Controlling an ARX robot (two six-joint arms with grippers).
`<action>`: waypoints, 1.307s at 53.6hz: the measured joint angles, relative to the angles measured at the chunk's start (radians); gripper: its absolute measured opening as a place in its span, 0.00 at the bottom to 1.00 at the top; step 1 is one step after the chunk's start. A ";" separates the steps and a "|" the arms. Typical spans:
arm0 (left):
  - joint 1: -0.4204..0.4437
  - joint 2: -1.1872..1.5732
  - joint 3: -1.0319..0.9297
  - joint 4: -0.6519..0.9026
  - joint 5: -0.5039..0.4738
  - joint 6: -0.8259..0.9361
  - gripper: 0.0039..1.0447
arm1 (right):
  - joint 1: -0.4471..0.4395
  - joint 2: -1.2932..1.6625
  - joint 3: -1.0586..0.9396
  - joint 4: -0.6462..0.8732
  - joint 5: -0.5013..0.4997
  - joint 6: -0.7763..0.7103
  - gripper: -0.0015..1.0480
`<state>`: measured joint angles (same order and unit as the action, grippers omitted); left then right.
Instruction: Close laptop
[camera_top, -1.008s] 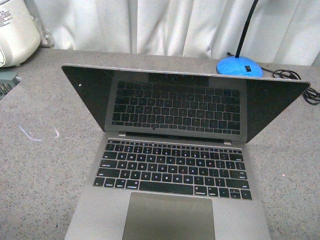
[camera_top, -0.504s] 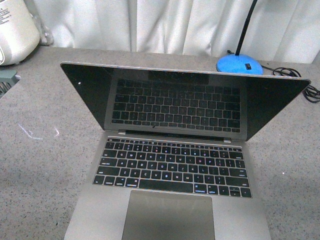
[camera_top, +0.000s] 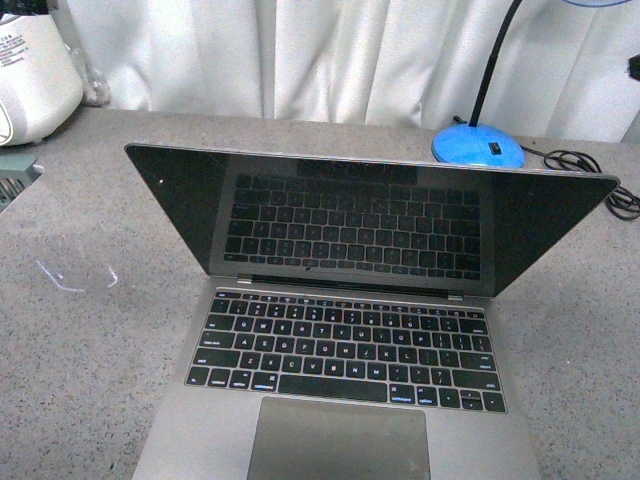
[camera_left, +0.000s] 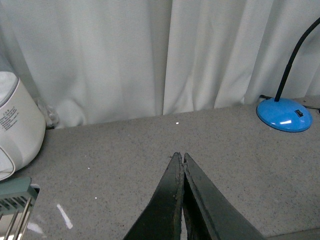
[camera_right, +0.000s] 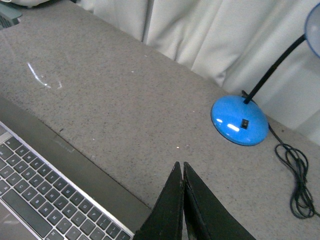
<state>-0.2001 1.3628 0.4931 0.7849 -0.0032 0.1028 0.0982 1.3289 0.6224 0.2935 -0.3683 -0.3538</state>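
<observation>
Laptop (camera_top: 350, 340) wide open on grey table (camera_top: 90, 330), base flat, lid (camera_top: 370, 215) leaning back past upright, black screen mirroring the keys. Lies below & ahead of both arms, roughly centred betw them; only small bits of them in front view. In right wrist view, shows as a keyed strip w/ silver edge running in under right gripper (camera_right: 179, 167), prob the base's hinge edge, close to the tips. Contact there not visible, so can't tell. Right fingers pressed together, nothing betw them. Left gripper (camera_left: 180, 159) likewise pinched closed & empty, over bare table, only a sliver of laptop lid in its own view.

Vs 1 s ago: whole scene a bit lower in front view, blue lamp base (camera_top: 478, 148) showing more above lid edge. Looks like a camera shift, not lid travel. Lid tilt approx same as before. Meaning: closing not begun, approach phase only.

Prob next: get tips behind lid's top edge, then push fwd & down toward keys. Risk: closed tips slipping off thin edge, or lid dropping hard at the end.

Further out: lamp base ahead of right tips, cord (camera_right: 297, 180) coiled just past the base; white appliance (camera_left: 15, 130) outboard of left gripper; curtain (camera_left: 125, 60) ahead of both
</observation>
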 joint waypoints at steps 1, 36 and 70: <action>0.000 0.013 0.013 -0.003 0.002 0.006 0.04 | 0.004 0.012 0.008 -0.001 -0.005 -0.001 0.01; -0.027 0.336 0.292 -0.253 0.136 0.270 0.04 | 0.106 0.238 0.117 0.006 -0.084 -0.002 0.01; -0.144 0.302 0.250 -0.558 0.204 0.474 0.04 | 0.146 0.206 0.020 -0.132 -0.033 0.164 0.01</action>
<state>-0.3439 1.6646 0.7429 0.2272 0.2008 0.5770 0.2440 1.5349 0.6422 0.1616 -0.4015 -0.1902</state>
